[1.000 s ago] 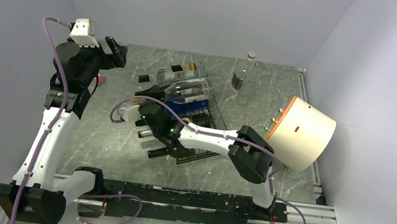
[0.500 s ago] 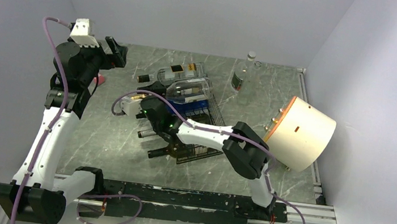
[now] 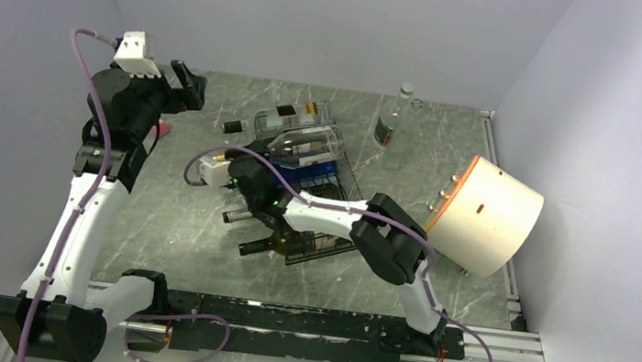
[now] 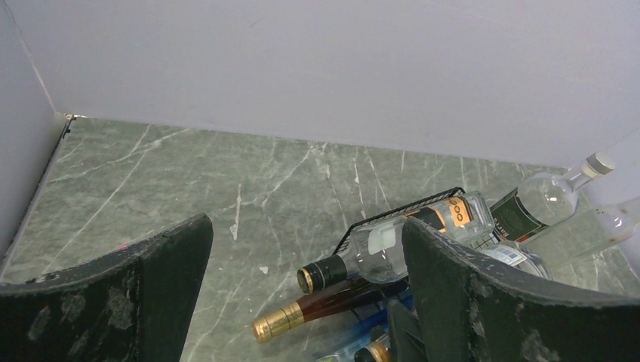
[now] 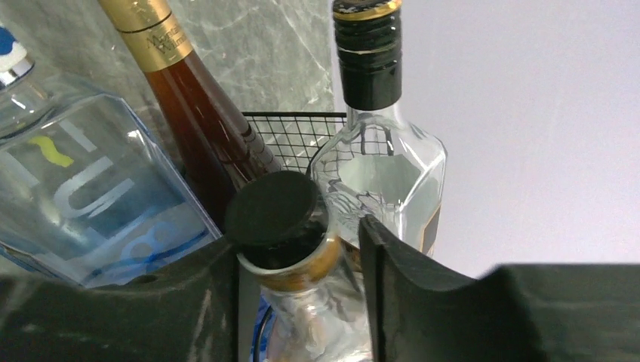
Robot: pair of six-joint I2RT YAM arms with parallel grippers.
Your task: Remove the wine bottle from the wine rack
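Across the middle of the overhead view, the right arm reaches from the lower right to the frame centre, elbow bent, forearm low over the wine rack (image 3: 346, 187), wrist over the rack's left end. The right gripper (image 3: 253, 152) sits at the neck end of the stoppered bottle (image 3: 305, 148), a clear one lying on top of the other bottles in the rack, neck toward the left of the frame. The arm covers much of the rack's floor. The left arm rises tall at the upper left, the left gripper (image 3: 188, 83) held above the marble table (image 3: 167, 217), apart from everything. A small bottle (image 3: 388, 125) stands at the upper right, and a white drum (image 3: 490, 218) lies tilted at the right.

From the left wrist, both fingers (image 4: 155, 290) are spread wide with table and two bottle necks in view between them. The rack's corner, a black-capped clear bottle (image 4: 377, 253) and a brown gold-foiled bottle (image 4: 309, 311) show at the lower right, partly cut off by the right finger.

From the right wrist, the fingers (image 5: 404, 283) stand on either side of the stoppered bottle's gold-collared neck, very close; whether they actually press it is hard to say. The bottle's body runs out of frame below. Behind it the brown bottle and the black-capped one lie against the rack's mesh end, and a blue-printed clear bottle (image 5: 90, 196) is cut off at the left.
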